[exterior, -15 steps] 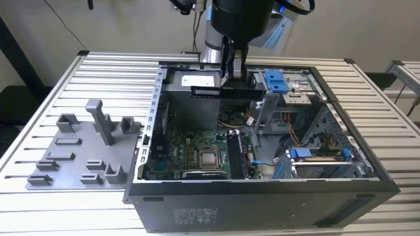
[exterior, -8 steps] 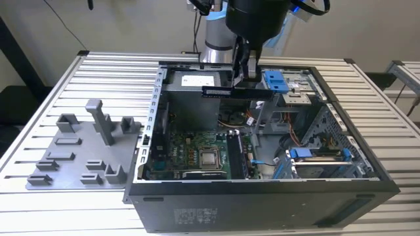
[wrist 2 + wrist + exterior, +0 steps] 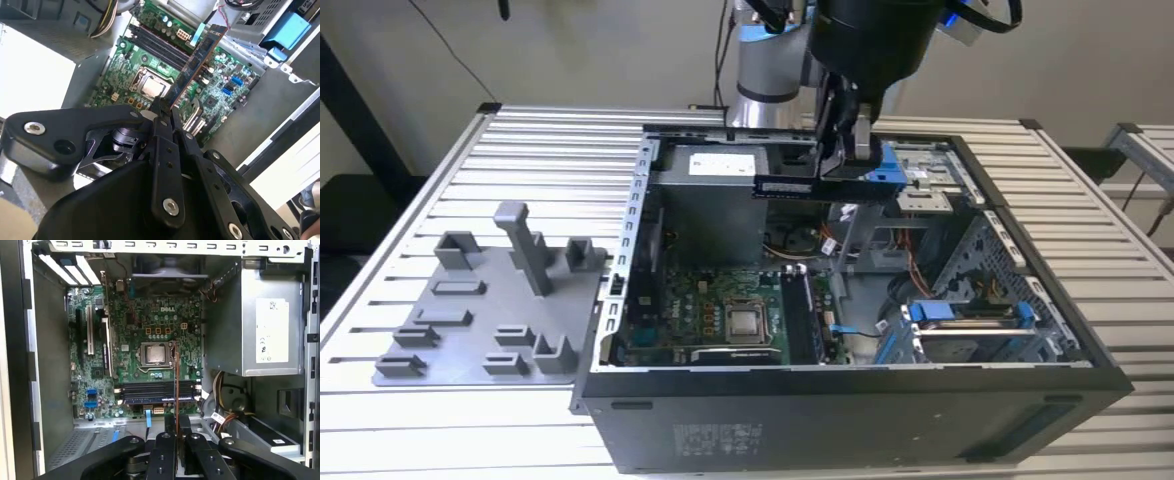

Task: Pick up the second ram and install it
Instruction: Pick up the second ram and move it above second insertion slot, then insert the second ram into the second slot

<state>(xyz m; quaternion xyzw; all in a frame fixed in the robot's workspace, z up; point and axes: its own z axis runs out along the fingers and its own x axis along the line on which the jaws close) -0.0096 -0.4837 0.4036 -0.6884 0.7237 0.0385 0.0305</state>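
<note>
My gripper [image 3: 838, 165] hangs above the open computer case [image 3: 640, 250], shut on the second ram [image 3: 825, 187], a dark green stick with black chips. In the exterior view the stick is held level by its upper edge, high over the back half of the case. In the second wrist view the second ram [image 3: 197, 62] sticks out from between the fingers [image 3: 161, 117] over the motherboard [image 3: 220, 100]. In the first wrist view the second ram [image 3: 176, 385] appears edge-on, crosswise over the long black memory slots [image 3: 150, 390]. The gripper [image 3: 176, 432] is well above the board.
A grey fixture plate [image 3: 460, 345] with upright blocks lies on the slatted table at the exterior view's left of the case. Inside the case are the CPU socket [image 3: 747, 322], a power supply [image 3: 260, 325], cable bundles [image 3: 225, 412] and a blue drive bracket [image 3: 961, 315].
</note>
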